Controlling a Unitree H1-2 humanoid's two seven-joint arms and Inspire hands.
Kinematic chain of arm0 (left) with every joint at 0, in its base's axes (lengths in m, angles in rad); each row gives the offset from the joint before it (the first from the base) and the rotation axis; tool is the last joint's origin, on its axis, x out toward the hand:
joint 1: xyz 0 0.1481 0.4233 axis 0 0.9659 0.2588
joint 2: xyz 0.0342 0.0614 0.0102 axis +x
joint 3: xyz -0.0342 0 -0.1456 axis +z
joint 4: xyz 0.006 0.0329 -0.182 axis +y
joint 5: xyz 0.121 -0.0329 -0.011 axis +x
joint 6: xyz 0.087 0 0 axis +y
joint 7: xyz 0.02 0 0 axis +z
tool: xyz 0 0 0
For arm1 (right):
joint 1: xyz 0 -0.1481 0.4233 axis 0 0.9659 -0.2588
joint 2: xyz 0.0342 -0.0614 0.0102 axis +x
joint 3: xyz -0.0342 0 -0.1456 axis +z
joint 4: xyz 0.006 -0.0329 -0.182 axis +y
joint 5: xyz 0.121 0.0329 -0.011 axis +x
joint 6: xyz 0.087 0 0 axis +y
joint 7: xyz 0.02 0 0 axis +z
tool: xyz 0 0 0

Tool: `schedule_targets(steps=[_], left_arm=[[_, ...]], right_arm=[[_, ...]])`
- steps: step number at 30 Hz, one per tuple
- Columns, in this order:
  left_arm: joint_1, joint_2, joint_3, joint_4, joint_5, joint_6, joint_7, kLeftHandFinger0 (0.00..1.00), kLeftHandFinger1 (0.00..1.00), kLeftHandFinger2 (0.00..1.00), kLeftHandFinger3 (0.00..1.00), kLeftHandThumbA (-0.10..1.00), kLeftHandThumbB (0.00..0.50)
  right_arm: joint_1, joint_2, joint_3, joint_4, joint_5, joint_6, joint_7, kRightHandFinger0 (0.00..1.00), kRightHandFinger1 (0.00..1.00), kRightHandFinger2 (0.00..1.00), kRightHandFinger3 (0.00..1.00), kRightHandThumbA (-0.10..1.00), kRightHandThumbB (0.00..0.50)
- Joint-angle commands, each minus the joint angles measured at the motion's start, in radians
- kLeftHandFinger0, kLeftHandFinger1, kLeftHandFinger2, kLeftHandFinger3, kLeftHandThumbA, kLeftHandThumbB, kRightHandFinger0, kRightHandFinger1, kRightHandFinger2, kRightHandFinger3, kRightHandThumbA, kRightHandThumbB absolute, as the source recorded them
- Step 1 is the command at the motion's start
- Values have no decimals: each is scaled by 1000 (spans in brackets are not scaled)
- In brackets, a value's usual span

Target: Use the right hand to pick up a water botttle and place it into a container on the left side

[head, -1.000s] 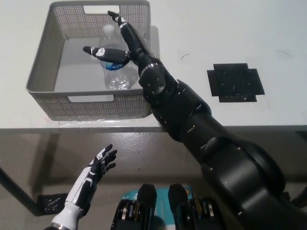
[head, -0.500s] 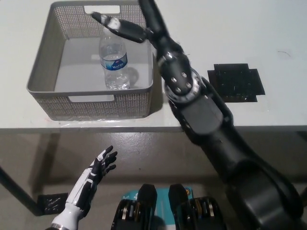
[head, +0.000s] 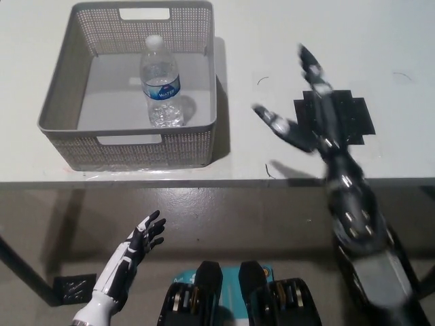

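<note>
Head view: clear ribbed bottle (head: 161, 83) upright in perforated basket (head: 68, 88).

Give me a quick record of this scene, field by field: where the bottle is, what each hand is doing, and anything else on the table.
water bottle: upright inside the basket, free of either hand
basket: grey mesh, on the table's left part
right hand: open, empty, over the black mat
left hand: open, resting below the table edge
black mat: flat on the table
</note>
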Motion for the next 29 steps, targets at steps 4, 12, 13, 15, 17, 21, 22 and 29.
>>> schedule_targets(steps=[4, 12, 13, 15, 17, 21, 22, 29], left_arm=[[13, 8, 14, -39, -18, -25, -1, 1000, 1000, 1000, 1000, 1000, 175], [14, 0, 16, -36, -18, -27, 4, 1000, 1000, 1000, 1000, 1000, 179], [13, 1, 17, -34, -18, -30, 5, 1000, 1000, 1000, 1000, 1000, 179], [10, 3, 17, -30, -15, -32, 4, 1000, 1000, 1000, 1000, 1000, 168], [11, 5, 16, -36, -19, -26, 1, 1000, 1000, 1000, 1000, 1000, 160], [6, 5, 17, -39, -20, -18, 2, 1000, 1000, 1000, 1000, 1000, 165], [5, 4, 17, -42, -20, -14, 2, 1000, 1000, 1000, 1000, 1000, 163], [6, 5, 18, -34, -33, -23, -6, 1000, 1000, 1000, 1000, 1000, 173]], right_arm=[[260, -33, -40, -271, 135, -85, 80, 1000, 1000, 1000, 1000, 1000, 373], [382, -32, -69, -174, 240, -132, 157, 1000, 1000, 1000, 1000, 999, 330], [393, -33, -71, -164, 238, -128, 162, 1000, 1000, 1000, 1000, 1000, 338], [421, -36, -68, -160, 238, -115, 178, 1000, 1000, 1000, 1000, 1000, 367], [441, -42, -67, -162, 225, -105, 184, 1000, 1000, 1000, 1000, 1000, 367], [459, -50, -67, -146, 251, -107, 221, 1000, 1000, 1000, 1000, 1000, 369], [462, -51, -69, -147, 258, -98, 228, 1000, 1000, 1000, 1000, 1000, 371], [467, -50, -73, -126, 268, -99, 251, 1000, 1000, 1000, 1000, 1000, 359]])
